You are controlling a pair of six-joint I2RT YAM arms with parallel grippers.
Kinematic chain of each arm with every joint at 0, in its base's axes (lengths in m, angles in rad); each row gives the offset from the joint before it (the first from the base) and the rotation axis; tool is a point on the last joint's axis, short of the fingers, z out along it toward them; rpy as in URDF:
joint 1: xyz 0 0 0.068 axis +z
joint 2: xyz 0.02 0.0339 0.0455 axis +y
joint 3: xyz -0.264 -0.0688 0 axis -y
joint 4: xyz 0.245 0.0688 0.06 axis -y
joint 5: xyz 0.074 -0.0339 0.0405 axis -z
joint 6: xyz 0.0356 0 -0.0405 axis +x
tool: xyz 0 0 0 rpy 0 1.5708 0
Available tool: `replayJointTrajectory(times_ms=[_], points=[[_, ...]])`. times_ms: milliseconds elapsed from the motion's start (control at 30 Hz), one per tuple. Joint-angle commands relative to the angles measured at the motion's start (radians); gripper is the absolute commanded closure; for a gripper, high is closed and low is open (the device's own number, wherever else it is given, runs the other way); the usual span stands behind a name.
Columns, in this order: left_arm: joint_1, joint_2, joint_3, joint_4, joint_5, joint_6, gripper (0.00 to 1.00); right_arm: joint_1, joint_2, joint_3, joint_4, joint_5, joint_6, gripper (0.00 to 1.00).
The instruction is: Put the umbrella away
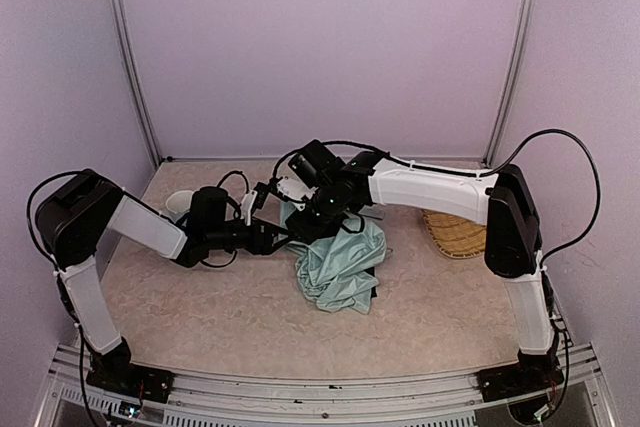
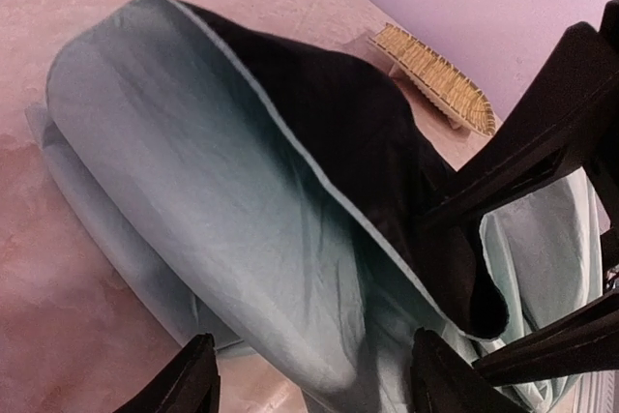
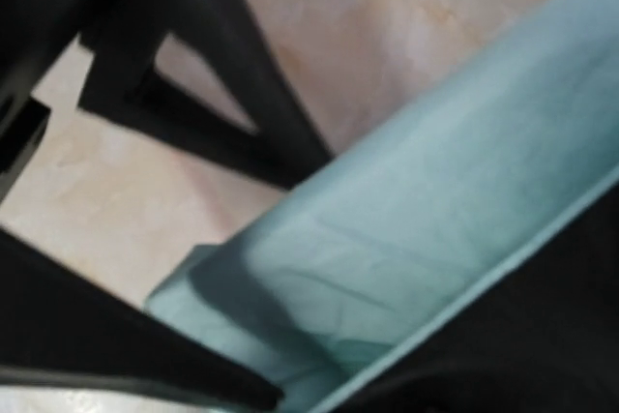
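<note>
While the table [image 1: 440, 317] has room on all sides, the umbrella [image 1: 340, 267] lies near its middle as a slack mint heap, black underside showing in the folds. Its shaft and handle are hidden. To its right, near but apart, sits the tray [image 1: 455, 232]. Both arms meet over the heap's far end. The left gripper [image 2: 314, 379] stands open, its fingers [image 2: 189, 384] astride a rolled fold. Bare table shows beside one finger, so it has hold of nothing. The right gripper [image 2: 455, 287] reaches in from the other side with mint cloth between its jaws. Whether it pinches that cloth or merely straddles it I cannot tell, since its own view is blurred.

The step looks like gathering the canopy into a tight bundle. To do it well, one gripper should anchor the cloth while the other rolls the fold. It should take the hemmed edge [image 2: 290, 142] rather than a loose middle, which would slip out. Close low on the fold, keep the two grippers from colliding, and pull slowly so the cloth does not spring loose.
</note>
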Motion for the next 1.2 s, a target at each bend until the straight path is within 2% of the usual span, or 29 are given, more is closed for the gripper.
replayJointTrajectory(times_ms=[0,133,233,400,633,667,833,867,1000,1167], points=[[0.002,0.037,0.026,0.037,0.044,-0.017,0.39,0.011,0.004,-0.017,-0.017,0.066,0.034,0.52],[0.002,0.054,0.038,0.039,0.057,-0.013,0.49,0.012,0.014,-0.021,-0.022,0.084,0.016,0.59],[0.003,0.058,0.041,0.043,0.058,-0.01,0.53,0.021,0.01,-0.024,-0.028,0.067,0.007,0.54],[0.003,0.065,0.045,0.053,0.073,-0.013,0.62,0.052,0.014,-0.05,-0.035,0.125,-0.007,0.53],[0.004,0.069,0.051,0.043,0.086,-0.006,0.82,0.068,0.017,-0.029,-0.069,0.156,0.0,0.53],[0.003,0.07,0.051,0.044,0.088,-0.006,0.85,0.069,0.016,-0.031,-0.068,0.163,-0.002,0.56],[0.004,0.066,0.054,0.018,0.072,0.013,1.0,0.063,0.004,-0.027,-0.076,0.196,-0.015,0.95],[0.002,0.064,0.059,-0.004,0.055,0.027,1.0,0.057,-0.004,-0.017,-0.078,0.178,-0.019,1.0],[0.0,0.058,0.106,-0.15,-0.032,0.123,1.0,0.02,-0.078,-0.016,-0.05,-0.004,-0.041,1.0],[-0.001,0.054,0.143,-0.241,-0.116,0.208,1.0,-0.063,-0.208,-0.11,0.04,-0.423,-0.073,1.0]])
